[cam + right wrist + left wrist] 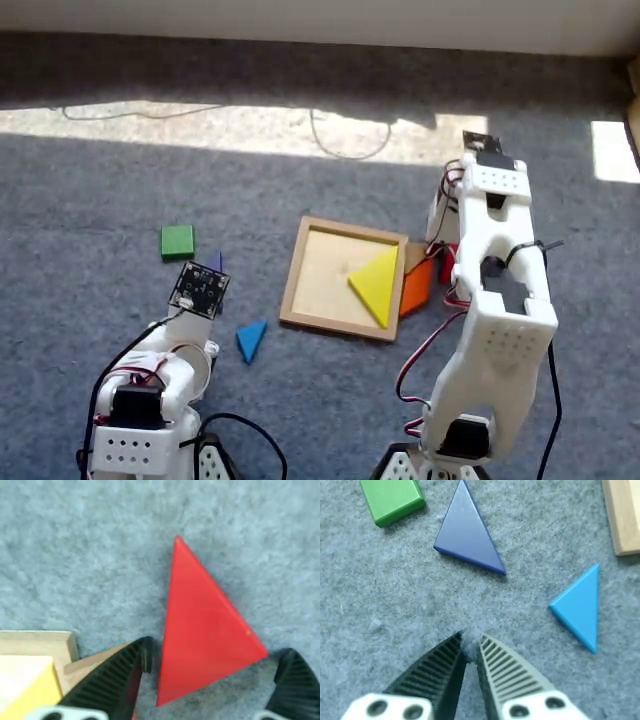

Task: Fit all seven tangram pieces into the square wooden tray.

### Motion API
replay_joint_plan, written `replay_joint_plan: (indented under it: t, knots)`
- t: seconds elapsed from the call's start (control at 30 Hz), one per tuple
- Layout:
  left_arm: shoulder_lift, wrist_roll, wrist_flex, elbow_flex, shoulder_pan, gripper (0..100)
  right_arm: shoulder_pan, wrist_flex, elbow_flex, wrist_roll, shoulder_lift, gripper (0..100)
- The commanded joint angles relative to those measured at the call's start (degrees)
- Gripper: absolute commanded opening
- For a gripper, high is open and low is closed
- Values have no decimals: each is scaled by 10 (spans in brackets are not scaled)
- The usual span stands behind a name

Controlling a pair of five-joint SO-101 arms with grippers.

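Note:
The square wooden tray [300, 285] lies mid-carpet with a yellow triangle [375, 283] inside, at its right side. An orange piece [417, 285] rests against the tray's right edge. Beyond it is a red triangle [202, 625], flat on the carpet between the fingers of my open right gripper [216, 656]. My left gripper [470, 641] is shut on nothing, just above the carpet. Ahead of it lie a navy triangle [468, 535], a green square [392, 499] and a light blue triangle [580, 607]. In the high view the navy triangle [215, 262] is partly hidden by the left wrist.
Grey carpet covers the floor. A thin cable [330, 140] loops across the sunlit strip at the back. The right arm's white body [495, 300] stands over the area right of the tray. A tray corner [37, 642] lies near the right gripper's finger [135, 665].

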Motion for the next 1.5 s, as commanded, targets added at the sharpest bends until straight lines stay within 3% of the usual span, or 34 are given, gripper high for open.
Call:
replay_joint_plan:
  t: [0.0, 0.17, 0.63, 0.87, 1.03, 1.47]
  knots:
    - [-7, 1, 2, 12, -7, 6, 0, -9, -32, 5, -4, 357]
    - [-7, 1, 2, 12, -7, 6, 0, -9, -32, 5, -5, 262]
    - [-7, 1, 2, 12, -7, 6, 11, 30, -58, 4, -7, 261]
    - [-7, 1, 2, 12, -7, 6, 17, 65, -120, 8, -4, 400]
    - [-7, 1, 2, 12, -7, 6, -9, 64, -119, 51, -3, 400]
    - [-7, 1, 2, 12, -7, 6, -7, 68, -163, 49, 102, 400]
